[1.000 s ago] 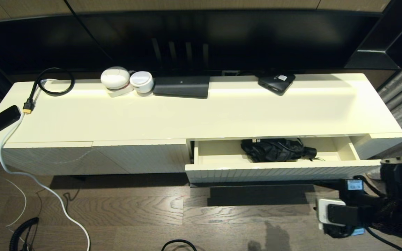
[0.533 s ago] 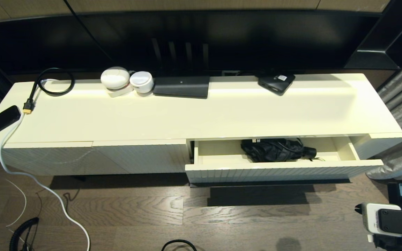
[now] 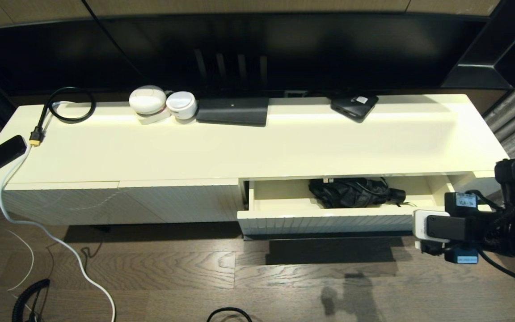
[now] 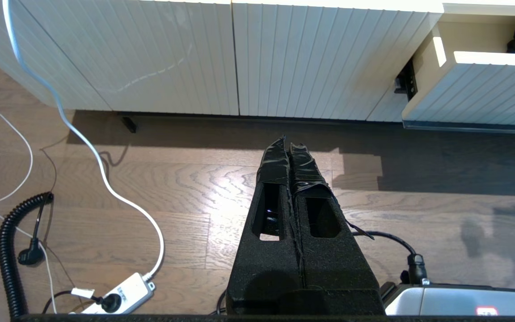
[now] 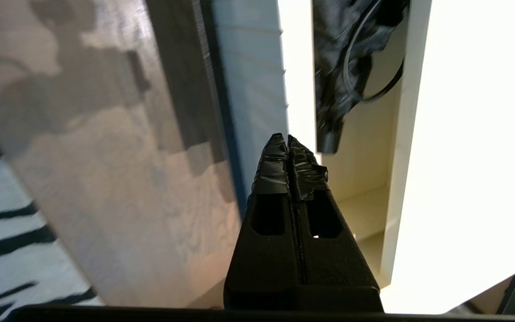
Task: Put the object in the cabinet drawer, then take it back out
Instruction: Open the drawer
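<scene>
The right gripper [image 5: 288, 142] was pinched closed and empty over the front edge of the cabinet drawer [image 3: 329, 220], at the scene's four o'clock. The folded black umbrella [image 3: 356, 192] lay inside at its ten o'clock. The left gripper [image 4: 288, 145], closed, hung parked above the floor [image 4: 150, 179].

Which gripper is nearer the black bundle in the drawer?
Right. The right gripper is at the open cabinet drawer's right end, close to the black bundle. The left gripper hangs over the floor, left of the drawer.
</scene>
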